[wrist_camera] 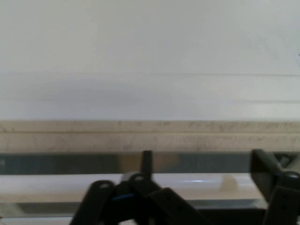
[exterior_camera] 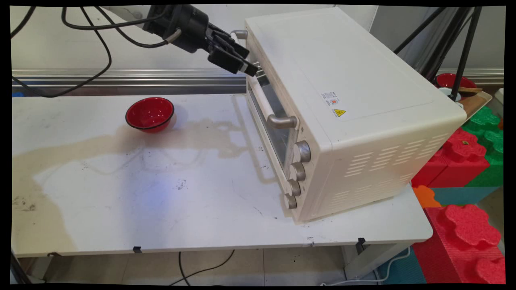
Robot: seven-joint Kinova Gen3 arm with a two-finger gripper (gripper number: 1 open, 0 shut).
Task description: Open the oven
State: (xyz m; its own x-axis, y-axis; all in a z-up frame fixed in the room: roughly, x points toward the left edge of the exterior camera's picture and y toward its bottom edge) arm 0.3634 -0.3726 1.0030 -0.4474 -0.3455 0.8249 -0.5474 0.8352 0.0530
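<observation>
Pale wall [exterior_camera: 60, 48] with metal rail [exterior_camera: 121, 78], tiled floor [exterior_camera: 121, 270], tripod legs [exterior_camera: 459, 44], foam blocks [exterior_camera: 463, 225]

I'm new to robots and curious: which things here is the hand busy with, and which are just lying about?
Busy with: the hand, open, at the door handle of the oven.
Lying about: red bowl on the table; foam blocks beside it.

oven door handle [exterior_camera: 264, 100] partly hidden
</observation>
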